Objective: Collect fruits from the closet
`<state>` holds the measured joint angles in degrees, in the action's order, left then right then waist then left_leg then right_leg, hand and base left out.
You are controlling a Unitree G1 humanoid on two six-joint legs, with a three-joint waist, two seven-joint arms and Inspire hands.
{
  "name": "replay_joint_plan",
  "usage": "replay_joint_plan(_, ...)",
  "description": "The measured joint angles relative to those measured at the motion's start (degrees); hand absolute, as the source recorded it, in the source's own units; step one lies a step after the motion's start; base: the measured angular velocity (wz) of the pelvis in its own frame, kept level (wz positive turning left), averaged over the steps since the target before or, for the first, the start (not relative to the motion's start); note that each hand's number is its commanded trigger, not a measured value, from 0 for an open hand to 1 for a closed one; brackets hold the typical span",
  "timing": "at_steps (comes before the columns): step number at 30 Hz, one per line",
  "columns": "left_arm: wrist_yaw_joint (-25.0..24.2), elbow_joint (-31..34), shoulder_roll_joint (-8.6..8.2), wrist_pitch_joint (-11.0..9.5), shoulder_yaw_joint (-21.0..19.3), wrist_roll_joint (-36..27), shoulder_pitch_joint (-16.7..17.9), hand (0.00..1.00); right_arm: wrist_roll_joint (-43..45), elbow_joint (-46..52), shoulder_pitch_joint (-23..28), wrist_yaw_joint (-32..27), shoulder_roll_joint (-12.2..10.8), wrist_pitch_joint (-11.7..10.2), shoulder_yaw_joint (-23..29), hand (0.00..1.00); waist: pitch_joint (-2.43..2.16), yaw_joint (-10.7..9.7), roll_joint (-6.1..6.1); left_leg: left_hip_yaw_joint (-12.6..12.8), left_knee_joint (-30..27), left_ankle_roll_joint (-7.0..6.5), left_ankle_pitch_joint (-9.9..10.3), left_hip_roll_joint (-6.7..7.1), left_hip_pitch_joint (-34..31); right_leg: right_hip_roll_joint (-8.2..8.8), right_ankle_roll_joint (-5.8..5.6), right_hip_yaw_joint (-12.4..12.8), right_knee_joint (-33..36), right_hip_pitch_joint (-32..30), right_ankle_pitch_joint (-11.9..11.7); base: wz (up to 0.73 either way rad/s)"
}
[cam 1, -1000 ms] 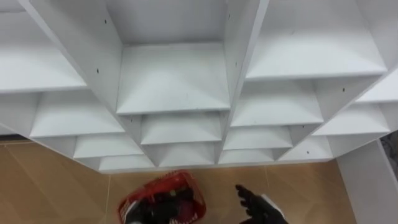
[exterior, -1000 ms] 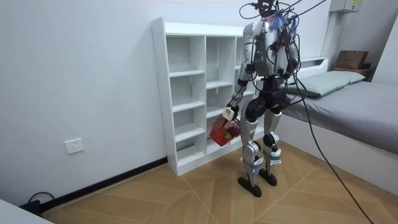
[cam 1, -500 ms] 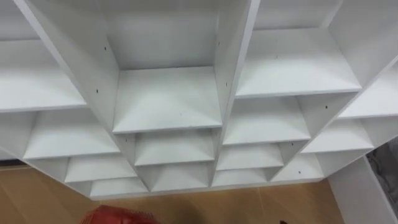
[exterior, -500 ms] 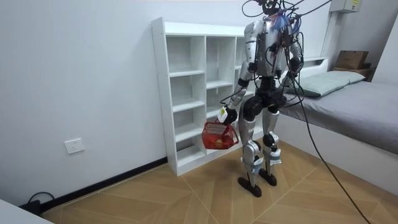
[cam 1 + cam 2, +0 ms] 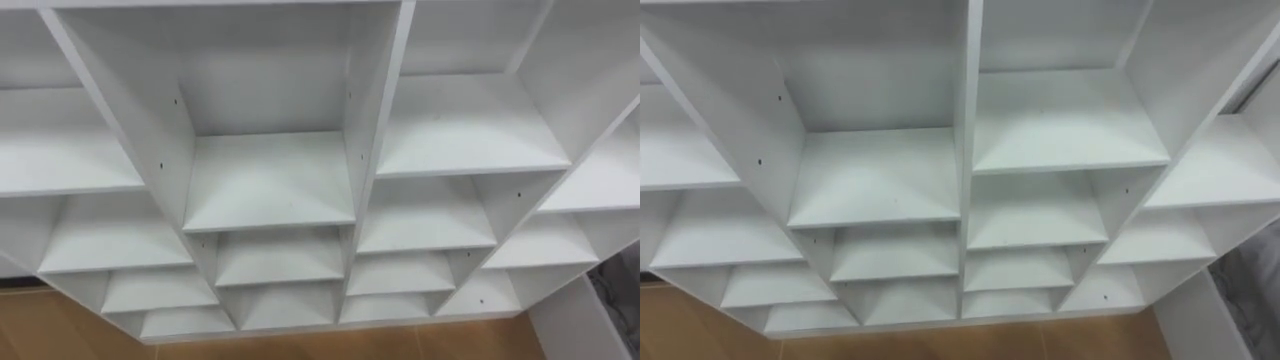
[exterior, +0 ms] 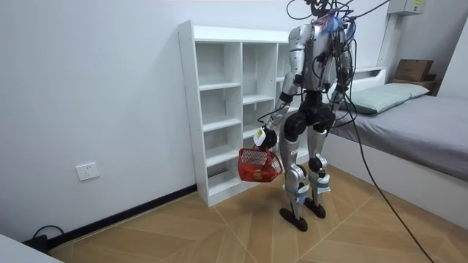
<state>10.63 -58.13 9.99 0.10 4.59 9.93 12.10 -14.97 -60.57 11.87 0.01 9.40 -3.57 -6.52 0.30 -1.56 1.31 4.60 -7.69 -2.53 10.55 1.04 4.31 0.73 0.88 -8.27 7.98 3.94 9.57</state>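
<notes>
I stand facing a white closet of open shelves (image 5: 270, 190) (image 6: 219, 109), and every compartment I see in the eye views is bare. In the room view my left hand (image 6: 268, 136) hangs low beside my thigh, curled on the handle of a red wire basket (image 6: 258, 165). The basket hangs at knee height in front of the lower shelves, with some fruit (image 6: 256, 174) in its bottom.
A bed (image 6: 409, 124) with a pillow stands to my right at the room view's right. A white upright panel (image 5: 585, 320) stands at the closet's right end. Wooden floor (image 6: 219, 234) lies open at the room view's left, along a wall with a socket (image 6: 87, 172).
My head has tilted up, so the basket and the right hand have left the eye views. In the room view the basket has swung away from my legs and lower.
</notes>
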Motion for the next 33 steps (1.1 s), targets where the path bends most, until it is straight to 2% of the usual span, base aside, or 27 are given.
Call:
replay_joint_plan(3,-0.01,-0.05,-0.11,1.89,-0.21,2.13,0.07,1.0,-0.02,-0.4,0.02,-0.31,-0.26,1.25,1.25,0.0,-0.01,0.12,-0.19,0.01,-0.01,-0.01,0.41,-0.05,0.41,-0.14,-0.07,0.3,-0.29,0.86,0.06,-0.01)
replay_joint_plan(7,0.01,-0.9,-0.84,2.57,-1.58,6.14,0.36,1.0,0.02,-0.73,0.04,-1.38,-0.52,1.27,1.88,0.0,-0.08,0.13,-0.36,0.03,-0.06,-0.05,0.51,-0.05,0.44,-0.16,-0.11,0.3,-0.3,1.13,0.08,0.0)
replay_joint_plan(11,-0.09,-1.24,-1.43,4.32,-2.16,9.99,1.0,1.0,0.05,-1.99,-0.01,-1.86,-0.57,1.29,2.88,0.0,-0.11,0.2,-0.56,0.01,-0.05,-0.05,0.52,-0.09,0.47,-0.19,-0.11,0.31,-0.24,1.22,0.08,0.0)
replay_joint_plan(21,-1.19,-3.44,-2.33,7.2,-2.81,13.77,1.22,1.0,2.41,-5.08,-0.52,-3.13,-0.5,2.14,4.55,0.0,0.0,0.05,-1.1,-0.1,-1.03,-0.09,1.45,-0.23,1.28,-0.27,-0.17,0.31,-0.25,2.59,0.15,0.0)
replay_joint_plan(27,-1.79,-3.6,-2.76,9.01,-4.02,15.62,1.26,1.0,12.22,-7.41,-0.28,-6.05,-0.53,5.17,4.41,0.0,-0.02,0.05,-1.15,-0.18,-1.64,-0.13,1.56,-0.09,1.34,-0.16,-0.28,0.31,-0.21,2.94,0.43,0.0)
replay_joint_plan(33,-2.37,-3.69,-2.79,9.77,-4.52,15.62,0.74,1.0,19.2,-9.27,0.09,-6.9,-0.55,8.44,4.37,0.0,-0.02,0.07,-1.07,-0.33,-1.64,-0.13,1.56,-0.09,1.41,-0.16,-0.25,0.2,-0.18,3.0,0.53,0.0)
